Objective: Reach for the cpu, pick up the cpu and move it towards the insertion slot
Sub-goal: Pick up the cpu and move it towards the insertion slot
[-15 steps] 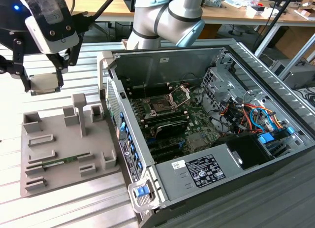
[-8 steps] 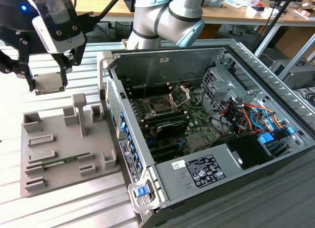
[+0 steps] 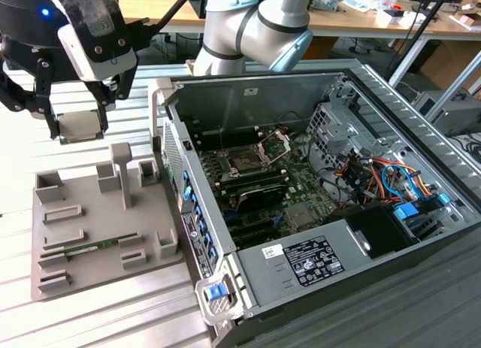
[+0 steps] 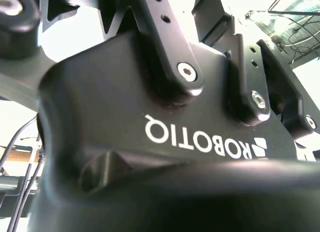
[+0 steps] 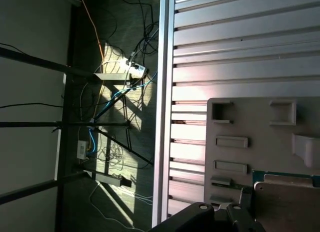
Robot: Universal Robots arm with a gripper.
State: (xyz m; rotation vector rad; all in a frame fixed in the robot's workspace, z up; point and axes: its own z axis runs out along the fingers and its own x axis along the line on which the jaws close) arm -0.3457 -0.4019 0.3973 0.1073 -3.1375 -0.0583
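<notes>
Gripper (image 3: 78, 128) hung at the exterior view's upper left, above the far edge of the grey tray (image 3: 86, 207). Its two dark fingers (image 3: 100, 111) were closed in on the cpu (image 3: 81, 126), one on each side of it. The chip was held flat, pale beige face up, clear of the tray and touching nothing else.

The first wrist view showed the cpu (image 5: 289, 202) as a pale plate with a thin teal edge. Beyond it lay the tray (image 5: 260, 127) with its rectangular recesses, resting on a slatted metal table (image 5: 240, 41).

A thin green memory stick (image 3: 92, 249) lay in a recess near the tray's near edge.

The open computer case (image 3: 248, 100) sat just beside the tray, toward the exterior view's right. The insertion slot (image 3: 244, 162) was a small dark square on the board inside, with its metal bracket (image 3: 275, 145) swung up and open. The slot was well apart from the held chip, with the case wall between them.

The pale grey arm (image 3: 255, 21) crossed above the back of the case.
</notes>
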